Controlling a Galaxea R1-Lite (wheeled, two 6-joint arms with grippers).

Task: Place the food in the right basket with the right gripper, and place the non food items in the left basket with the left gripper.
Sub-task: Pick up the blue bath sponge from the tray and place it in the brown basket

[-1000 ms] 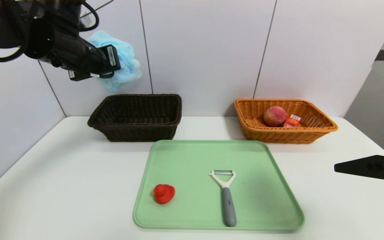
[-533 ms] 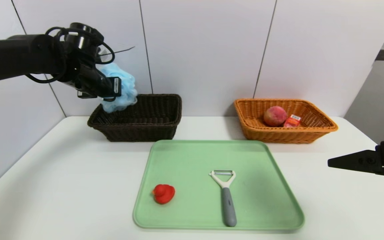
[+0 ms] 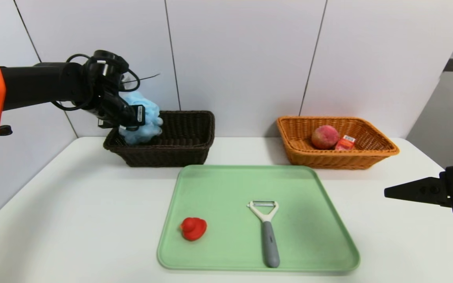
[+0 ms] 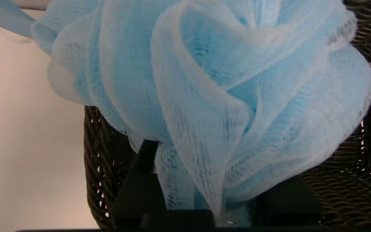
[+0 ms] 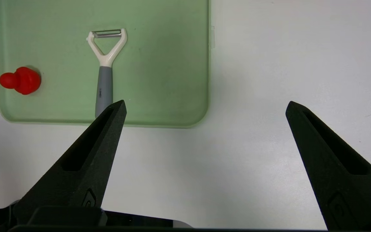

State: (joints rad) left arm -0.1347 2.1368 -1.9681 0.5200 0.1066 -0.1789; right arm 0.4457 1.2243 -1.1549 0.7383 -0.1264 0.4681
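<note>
I hold left gripper (image 3: 142,120) over left basket (image 3: 187,151), jaws pinching bath pouf (image 4: 204,96) at base. Pouf light, squashy, may snag. Right gripper (image 5: 204,109) agape, parked.

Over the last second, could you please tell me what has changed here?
The left end effector carried the blue pouf down from the wall into the dark basket. The duck, peeler and right end effector stayed put.
</note>
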